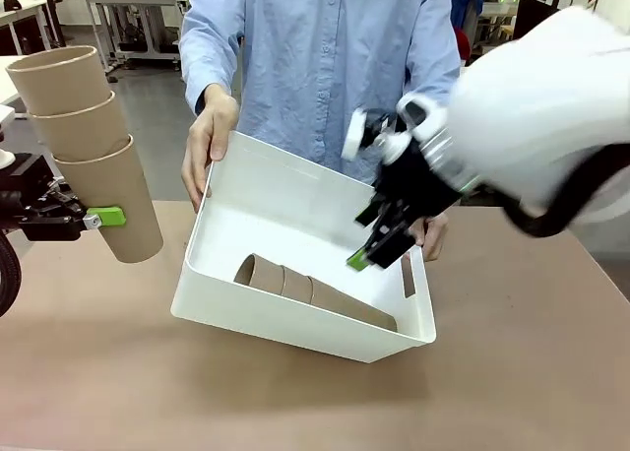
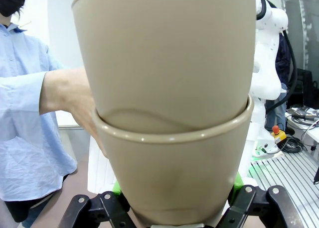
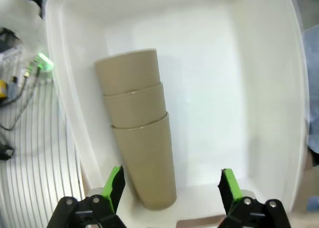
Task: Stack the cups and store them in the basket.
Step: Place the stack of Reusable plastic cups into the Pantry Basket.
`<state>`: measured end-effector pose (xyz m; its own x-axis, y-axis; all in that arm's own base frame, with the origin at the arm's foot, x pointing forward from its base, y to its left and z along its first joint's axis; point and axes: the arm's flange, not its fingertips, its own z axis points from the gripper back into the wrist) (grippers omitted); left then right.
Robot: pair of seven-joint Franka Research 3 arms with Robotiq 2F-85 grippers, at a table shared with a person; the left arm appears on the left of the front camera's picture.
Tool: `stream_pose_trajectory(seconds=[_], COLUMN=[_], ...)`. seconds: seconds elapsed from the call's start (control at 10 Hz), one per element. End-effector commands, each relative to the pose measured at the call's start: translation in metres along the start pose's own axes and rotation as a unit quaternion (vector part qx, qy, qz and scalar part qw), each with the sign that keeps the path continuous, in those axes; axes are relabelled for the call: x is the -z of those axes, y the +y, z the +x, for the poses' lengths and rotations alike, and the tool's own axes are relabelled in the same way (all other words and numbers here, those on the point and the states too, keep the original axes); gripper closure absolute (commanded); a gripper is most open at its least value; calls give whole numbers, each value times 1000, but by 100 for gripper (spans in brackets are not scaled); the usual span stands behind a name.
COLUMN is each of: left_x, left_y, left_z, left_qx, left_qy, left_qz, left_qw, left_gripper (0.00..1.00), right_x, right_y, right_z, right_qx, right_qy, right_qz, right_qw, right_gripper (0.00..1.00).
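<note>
– Pose check: right hand [image 1: 379, 246] hangs tilted over the basket [image 1: 276, 318], fingers [image 3: 113, 187] spread wide, empty.
– Yep, and left hand [image 1: 108, 218] (way off to the side) pinches an upright stack of three tan cups [image 1: 84, 126]; second stack [image 1: 310, 291] lies inside the tipped basket.

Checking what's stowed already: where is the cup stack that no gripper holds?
In the front view the cup stack lies on its side inside the white basket, along its near wall, below the open right gripper.

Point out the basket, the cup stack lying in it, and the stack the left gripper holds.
basket [image 1: 276, 323]: front view, near wall.
cup stack in the basket [image 1: 295, 286]: front view, middle cup's side.
held cup stack [image 1: 84, 128]: front view, middle cup's side.
</note>
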<state>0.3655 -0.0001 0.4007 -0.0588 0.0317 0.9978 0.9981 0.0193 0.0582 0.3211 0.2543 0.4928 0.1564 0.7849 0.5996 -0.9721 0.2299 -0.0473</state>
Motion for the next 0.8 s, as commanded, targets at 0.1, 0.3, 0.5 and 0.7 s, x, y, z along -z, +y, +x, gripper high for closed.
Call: stream_pose_trajectory(seconds=[0.1,0.3,0.5,0.7], left_x=[-2,-2,-2,-2], left_y=[-2,-2,-2,-2], left_z=[5,5,5,5], left_qx=[4,4,4,4], left_qy=[-3,-3,-3,-3], left_qz=[-3,-3,-3,-3], left_qw=[1000,1000,1000,1000], left_gripper=[15,15,15,15], right_x=[-102,-150,-173,-180], right_y=[3,-9,-23,-25], right_z=[-40,-79,-122,-145], right_qx=[22,56,71,64], right_qy=[-80,-127,-152,-164], right_qz=[-4,2,18,20], right_qw=[997,990,986,984], right_gripper=[0,0,0,0])
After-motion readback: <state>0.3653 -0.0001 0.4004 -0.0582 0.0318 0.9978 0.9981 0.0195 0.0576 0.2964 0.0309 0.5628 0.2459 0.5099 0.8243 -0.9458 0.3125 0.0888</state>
